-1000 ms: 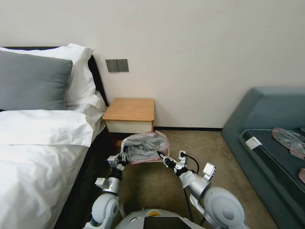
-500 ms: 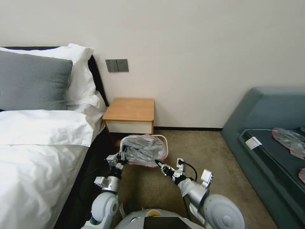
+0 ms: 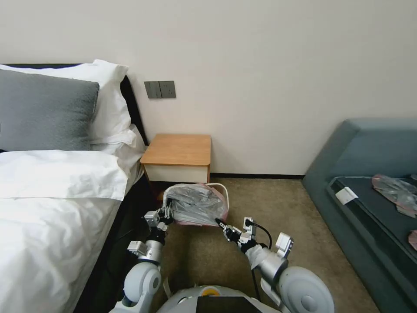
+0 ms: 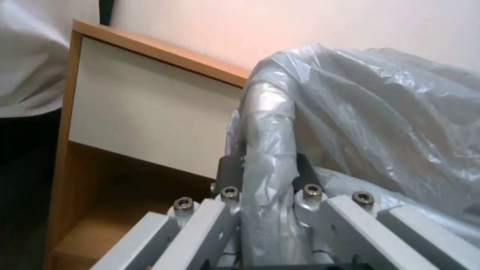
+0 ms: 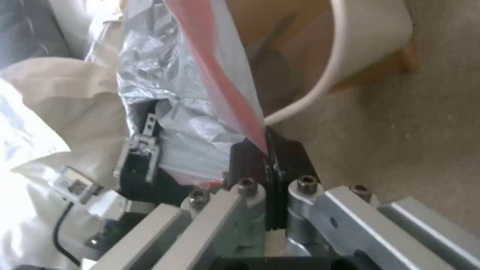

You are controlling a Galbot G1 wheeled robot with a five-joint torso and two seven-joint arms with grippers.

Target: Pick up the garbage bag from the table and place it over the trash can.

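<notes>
The wrinkly grey garbage bag [image 3: 195, 205] with pink edging is stretched between my two grippers, low over the cream trash can [image 3: 223, 188], whose far rim shows behind it. My left gripper [image 3: 167, 214] is shut on the bag's left edge, the can's bag-covered rim pinched between its fingers. On the bag's right pink edge [image 5: 235, 93], my right gripper [image 3: 220, 224] is shut too. The can's rim [image 5: 320, 86] curves just past that corner. The table [image 3: 179, 150] stands behind the can against the wall, its top bare.
A bed [image 3: 47, 208] with white bedding runs along the left, close to my left arm. A grey-blue sofa [image 3: 369, 174] stands on the right with flatter grey-pink bags [image 3: 397, 191] on it. Open carpet [image 3: 269, 204] lies between the can and the sofa.
The right gripper has brought its side of the bag down and slightly back over the can; the can's white far rim now shows behind the bag. The right gripper dropped lower.
</notes>
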